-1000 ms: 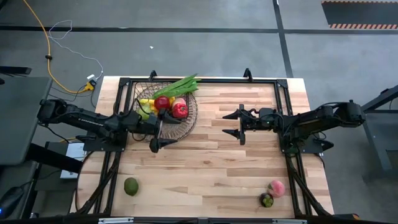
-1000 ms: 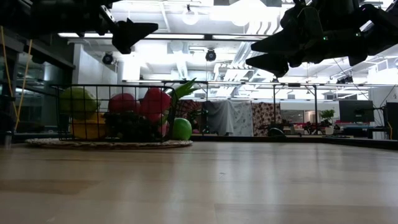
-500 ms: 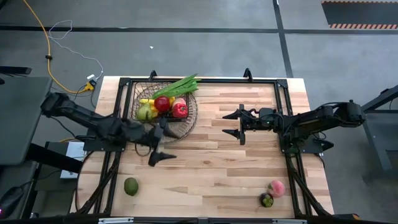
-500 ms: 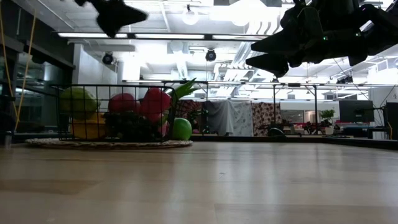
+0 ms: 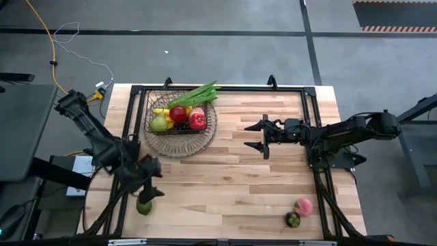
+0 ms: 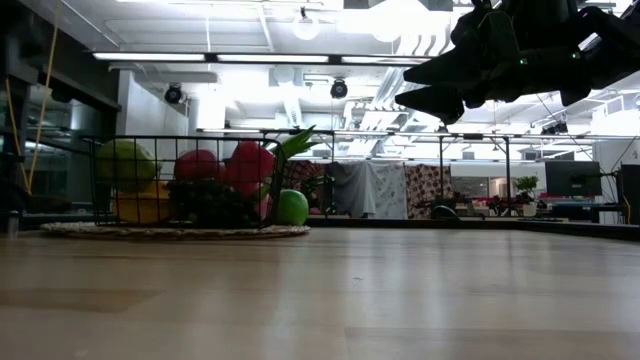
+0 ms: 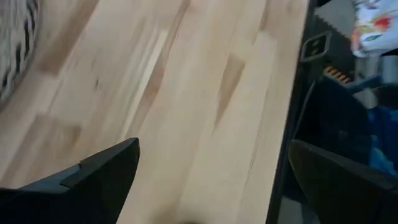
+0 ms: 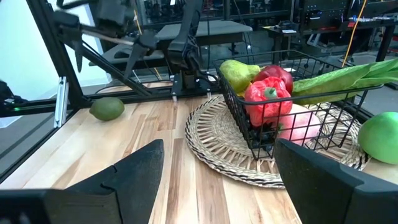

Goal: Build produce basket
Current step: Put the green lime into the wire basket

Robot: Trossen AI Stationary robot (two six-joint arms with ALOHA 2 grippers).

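Observation:
The dark wire basket (image 5: 180,121) stands on a round woven mat at the table's far left, and also shows in the right wrist view (image 8: 283,112) and the low view (image 6: 190,190). It holds a green pear, a red apple, a red pepper, yellow pieces and green leafy stalks (image 5: 198,93). A green fruit (image 5: 143,205) lies on the table near the near left corner. My left gripper (image 5: 150,180) is open and empty just beyond it (image 7: 214,144). My right gripper (image 5: 257,135) is open and empty right of the basket (image 8: 219,143).
A pink fruit (image 5: 304,206) and a dark purple piece (image 5: 292,219) lie near the table's near right corner. A black frame (image 5: 225,88) runs along the table's edges. Bare wood lies between the basket and the near edge.
My left gripper has swung away from the basket toward the table's near left corner, down to the green fruit, and has left the low view. It has stayed open. My right arm has kept still.

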